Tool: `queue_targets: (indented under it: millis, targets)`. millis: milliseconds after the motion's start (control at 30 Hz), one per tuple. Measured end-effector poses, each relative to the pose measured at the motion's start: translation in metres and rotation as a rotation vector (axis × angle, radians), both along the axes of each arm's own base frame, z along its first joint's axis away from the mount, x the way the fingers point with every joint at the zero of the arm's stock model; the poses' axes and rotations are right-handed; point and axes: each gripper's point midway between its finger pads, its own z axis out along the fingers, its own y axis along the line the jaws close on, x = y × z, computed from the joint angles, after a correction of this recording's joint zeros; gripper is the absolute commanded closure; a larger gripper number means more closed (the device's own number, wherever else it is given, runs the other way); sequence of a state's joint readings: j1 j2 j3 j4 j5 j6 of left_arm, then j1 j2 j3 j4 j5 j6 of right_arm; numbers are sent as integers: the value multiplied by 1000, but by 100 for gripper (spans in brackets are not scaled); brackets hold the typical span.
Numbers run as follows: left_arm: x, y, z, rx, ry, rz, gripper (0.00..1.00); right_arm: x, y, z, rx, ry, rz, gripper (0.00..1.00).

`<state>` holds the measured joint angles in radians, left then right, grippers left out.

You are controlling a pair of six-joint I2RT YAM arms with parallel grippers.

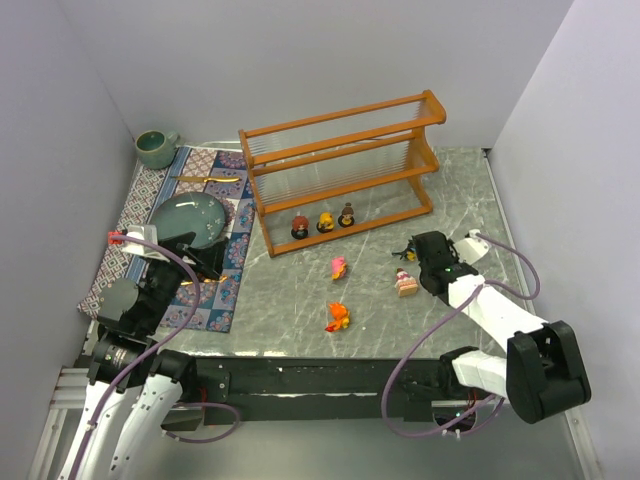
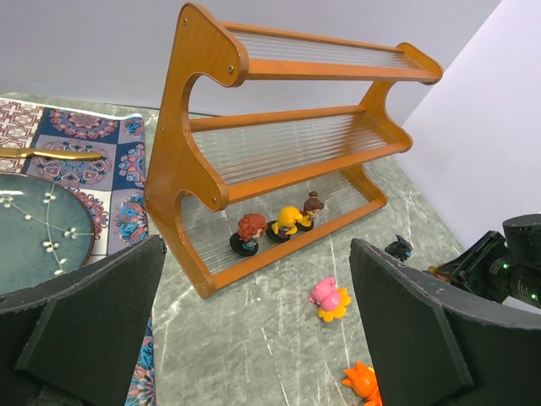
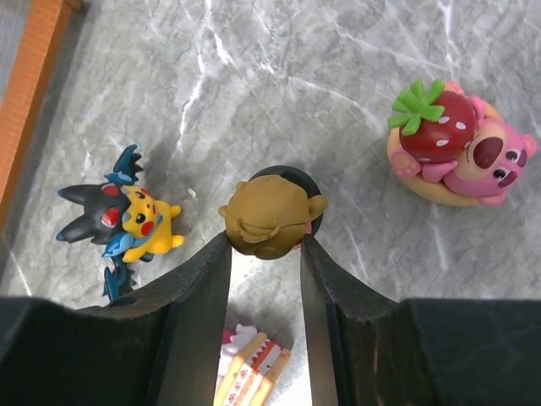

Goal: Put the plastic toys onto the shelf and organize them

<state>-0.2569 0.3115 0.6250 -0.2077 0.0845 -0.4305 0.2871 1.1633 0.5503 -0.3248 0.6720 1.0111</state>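
Observation:
My right gripper (image 3: 264, 243) is shut on a brown-haired toy (image 3: 270, 213) with a round dark base, down on the table right of the shelf (image 1: 340, 170). Around it lie a black-and-yellow toy (image 3: 127, 216), a cake toy (image 3: 249, 372) and a pink strawberry toy (image 3: 456, 156). Three toys (image 2: 247, 233) (image 2: 289, 222) (image 2: 313, 205) stand on the shelf's (image 2: 287, 152) bottom tier. An orange toy (image 1: 337, 317) lies nearer the arms. My left gripper (image 2: 254, 338) hangs open and empty over the mat's edge.
A patterned mat (image 1: 215, 175) at the left carries a grey-green plate (image 1: 190, 220) and a gold utensil (image 1: 205, 179). A green cup (image 1: 155, 148) stands in the far left corner. White walls close in the table on three sides.

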Motion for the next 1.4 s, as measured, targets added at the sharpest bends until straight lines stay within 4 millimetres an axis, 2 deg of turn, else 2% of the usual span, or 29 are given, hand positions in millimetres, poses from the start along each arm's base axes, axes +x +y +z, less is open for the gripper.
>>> queue_targets:
  millis: [200,367,533,733,833,1100,1400]
  targets:
    - [0,0,0,0,0,0,3,0,3,2,-32,29,75,85]
    - [0,0,0,0,0,0,3,10,9,11,-65,30,179,85]
    - [0,0,0,0,1,-1,3,29,21,33,-95,-24,303,85]
    - [2,-1,-2,3,8,-1,3,59,46,69,-113,-124,473,85]
    - [2,-1,-3,4,12,-2,3,74,61,78,-111,-161,555,86]
    - [2,-2,-3,5,14,-8,3,109,100,69,-92,-171,739,86]
    - [7,-3,-9,15,38,-9,3,144,130,52,-70,-163,848,86]
